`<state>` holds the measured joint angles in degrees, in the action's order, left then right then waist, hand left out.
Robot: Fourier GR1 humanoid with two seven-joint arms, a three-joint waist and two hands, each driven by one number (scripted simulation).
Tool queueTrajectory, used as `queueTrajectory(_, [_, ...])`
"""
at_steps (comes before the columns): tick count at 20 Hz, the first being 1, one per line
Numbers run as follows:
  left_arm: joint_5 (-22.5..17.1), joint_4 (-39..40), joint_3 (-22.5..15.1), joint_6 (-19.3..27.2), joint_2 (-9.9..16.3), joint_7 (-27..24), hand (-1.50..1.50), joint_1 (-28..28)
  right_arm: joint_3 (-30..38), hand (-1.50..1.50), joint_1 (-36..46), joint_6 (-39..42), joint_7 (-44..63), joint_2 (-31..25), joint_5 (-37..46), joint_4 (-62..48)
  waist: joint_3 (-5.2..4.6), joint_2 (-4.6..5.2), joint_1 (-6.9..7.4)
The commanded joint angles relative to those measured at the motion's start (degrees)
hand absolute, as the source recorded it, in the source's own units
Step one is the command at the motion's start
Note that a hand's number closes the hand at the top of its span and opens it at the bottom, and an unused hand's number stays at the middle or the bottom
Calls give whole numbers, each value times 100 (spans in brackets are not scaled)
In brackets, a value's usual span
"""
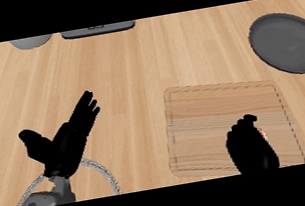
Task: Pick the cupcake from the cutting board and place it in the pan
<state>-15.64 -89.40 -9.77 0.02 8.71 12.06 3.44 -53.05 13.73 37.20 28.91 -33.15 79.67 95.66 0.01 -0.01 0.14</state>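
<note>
light wood counter (142, 66), even light; grey bowl (31, 41) and dark device (98, 29) at far edge

1. One cutting board (217, 114) lies on the counter.
2. One dark pan (289, 42) sits at the right.
3. Two black hands show: the left hand (63, 140) and the right hand (250, 147).
4. One cupcake (263, 132), barely visible beside the right hand.
5. One grey rounded object (32, 42) at the top edge.
6. One dark flat object (98, 30) beside it.
</note>
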Motion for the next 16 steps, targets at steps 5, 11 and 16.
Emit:
queueTrajectory(5, [-250,92,338,-458,189,19,0,-22,-209,150,150,-907,-728,-281,777,-350,-1,0,3])
queueTrajectory(11, [45,38,253,-39,31,-64,0,-140,1179,150,-1039,-2357,-1395,-4,-1399,84,28,7,-218])
queueTrajectory(16, [-53,-23,327,-190,136,42,0,5,2173,150,-1680,-3648,-2417,-605,-2362,86,14,1,-152])
